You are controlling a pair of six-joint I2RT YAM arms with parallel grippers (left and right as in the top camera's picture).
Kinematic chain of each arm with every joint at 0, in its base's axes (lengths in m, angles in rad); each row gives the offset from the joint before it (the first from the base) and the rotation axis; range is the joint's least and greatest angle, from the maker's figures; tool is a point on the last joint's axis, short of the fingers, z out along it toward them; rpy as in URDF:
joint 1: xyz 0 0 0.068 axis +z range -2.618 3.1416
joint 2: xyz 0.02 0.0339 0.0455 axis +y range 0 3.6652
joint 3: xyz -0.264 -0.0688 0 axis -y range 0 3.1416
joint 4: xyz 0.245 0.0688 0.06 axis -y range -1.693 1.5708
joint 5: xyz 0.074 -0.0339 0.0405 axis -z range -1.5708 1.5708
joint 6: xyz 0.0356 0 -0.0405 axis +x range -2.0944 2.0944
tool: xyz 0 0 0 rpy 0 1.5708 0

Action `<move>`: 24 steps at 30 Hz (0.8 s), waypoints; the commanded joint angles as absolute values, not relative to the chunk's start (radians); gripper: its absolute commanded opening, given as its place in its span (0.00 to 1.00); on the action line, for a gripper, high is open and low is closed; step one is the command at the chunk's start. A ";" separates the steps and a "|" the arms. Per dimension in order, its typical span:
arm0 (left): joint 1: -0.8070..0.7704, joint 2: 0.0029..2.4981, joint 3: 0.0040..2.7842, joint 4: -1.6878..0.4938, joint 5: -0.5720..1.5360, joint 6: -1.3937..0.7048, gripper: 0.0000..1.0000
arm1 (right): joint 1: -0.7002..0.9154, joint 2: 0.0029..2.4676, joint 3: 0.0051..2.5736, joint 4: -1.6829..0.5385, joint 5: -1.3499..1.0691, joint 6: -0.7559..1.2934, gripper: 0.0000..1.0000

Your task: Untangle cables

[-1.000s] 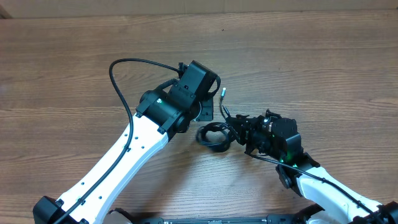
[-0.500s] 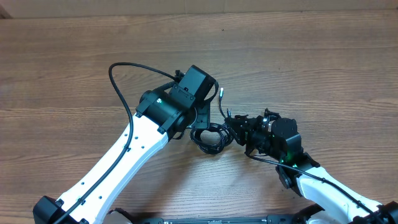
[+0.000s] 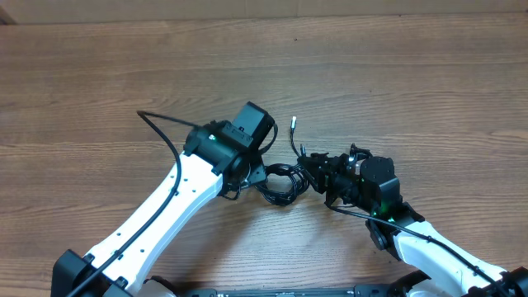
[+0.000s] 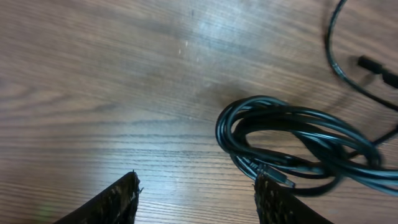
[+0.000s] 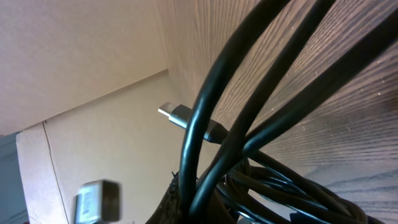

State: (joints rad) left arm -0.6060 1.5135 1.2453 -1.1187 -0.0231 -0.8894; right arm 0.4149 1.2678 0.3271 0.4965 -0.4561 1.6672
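Centre of the wooden table [image 3: 429,91], and the cables [image 3: 280,181] sit in a tight black coil of several overlapping loops, right between the two arms. One loose strand climbs away from the coil toward the far side and ends in a plug end [image 3: 293,121] with a silvery tip, clear of the bundle.

The left gripper [image 4: 198,198] comes in from the near left, its wrist block hanging over the left edge of the coil in the overhead view. From its own camera the two fingers [image 4: 124,200] stand well apart with only bare wood between them, gripping nothing. The coil lies off to the right of that gap, its lowest loop passing just beside the right-hand fingertip; whether it touches is hard to say.

The right gripper [image 3: 312,167] reaches in from the near right and meets the right side of the bundle. It is closed down tight, and its wrist camera is filled with black cords running up from the fingers and across the lens, so it has the cables pinched. In that same view the silver-tipped plug pokes out behind the strands.

The left arm's own thicker arm cable [image 3: 157,128] arcs out over the table on the left, well apart from the tangle.
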 commanded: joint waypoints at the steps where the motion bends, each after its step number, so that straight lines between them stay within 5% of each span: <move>1: -0.603 1.517 1.172 -1.047 0.084 -0.929 0.60 | 0.419 1.267 0.342 0.504 -0.464 1.658 0.04; 17: -0.614 1.517 0.991 -0.794 0.105 -1.054 0.38 | 0.419 1.267 0.342 0.485 -0.484 1.675 0.04; 24: -0.647 1.517 0.902 -0.679 0.101 -1.142 0.38 | 0.419 1.267 0.342 0.485 -0.503 1.675 0.04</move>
